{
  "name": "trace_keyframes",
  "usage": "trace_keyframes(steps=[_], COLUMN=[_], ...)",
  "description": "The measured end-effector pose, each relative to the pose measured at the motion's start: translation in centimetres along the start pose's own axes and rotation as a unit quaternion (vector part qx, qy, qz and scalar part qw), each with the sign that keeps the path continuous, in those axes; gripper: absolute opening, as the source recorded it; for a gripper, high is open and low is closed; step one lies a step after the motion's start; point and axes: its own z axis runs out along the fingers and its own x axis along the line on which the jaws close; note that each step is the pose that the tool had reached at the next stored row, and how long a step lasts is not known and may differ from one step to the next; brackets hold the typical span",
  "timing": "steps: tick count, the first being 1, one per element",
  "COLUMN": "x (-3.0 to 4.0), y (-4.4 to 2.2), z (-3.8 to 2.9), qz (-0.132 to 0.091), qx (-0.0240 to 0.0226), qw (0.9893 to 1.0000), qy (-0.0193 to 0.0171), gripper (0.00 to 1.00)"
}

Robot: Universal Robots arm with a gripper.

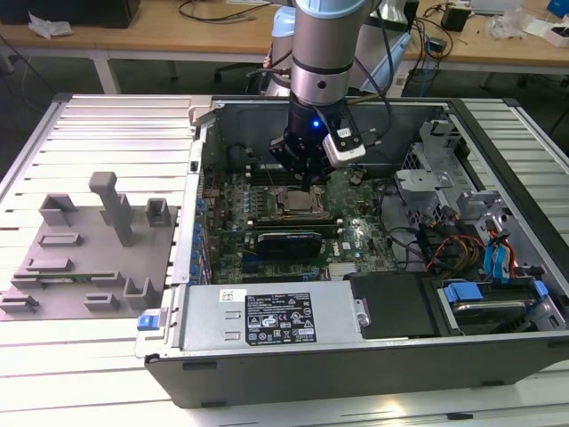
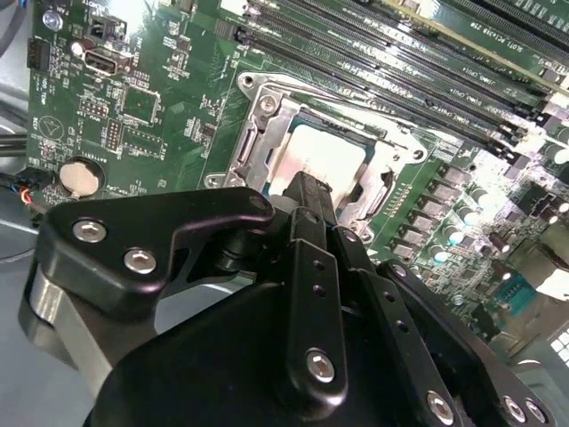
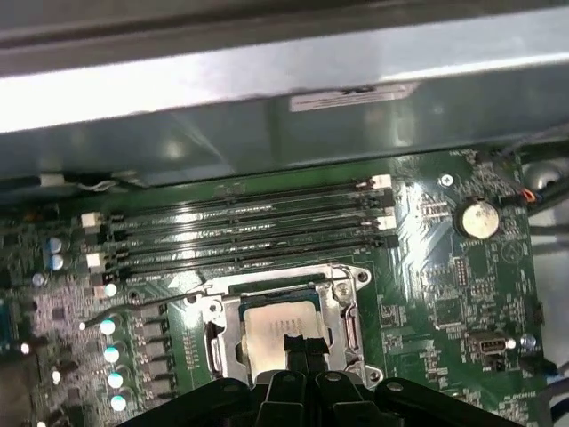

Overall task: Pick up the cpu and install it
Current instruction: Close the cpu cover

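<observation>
Silvery cpu in socket frame, narrow pincer seemingly on it; grey fixture blocks on the exterior view's left.

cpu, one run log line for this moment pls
step: cpu install | cpu: flat inside socket frame on motherboard | gripper: directly over cpu edge | contact: cannot tell

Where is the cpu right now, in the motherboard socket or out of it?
In. The cpu lies flat inside the socket frame in both wrist views, with the end effector right over it.
</observation>
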Motion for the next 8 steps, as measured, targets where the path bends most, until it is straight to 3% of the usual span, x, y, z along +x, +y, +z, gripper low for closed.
trace_keyframes(steps=[4, 8], x=[0.18, 0.79], y=[-0.02, -0.10], z=[0.03, 0.23], qz=[0.000, 0.000], qx=[-0.0001, 0.0000], qw=[1.0000, 1.0000], qy=[0.0000, 0.0000], gripper=[0.11, 0.11])
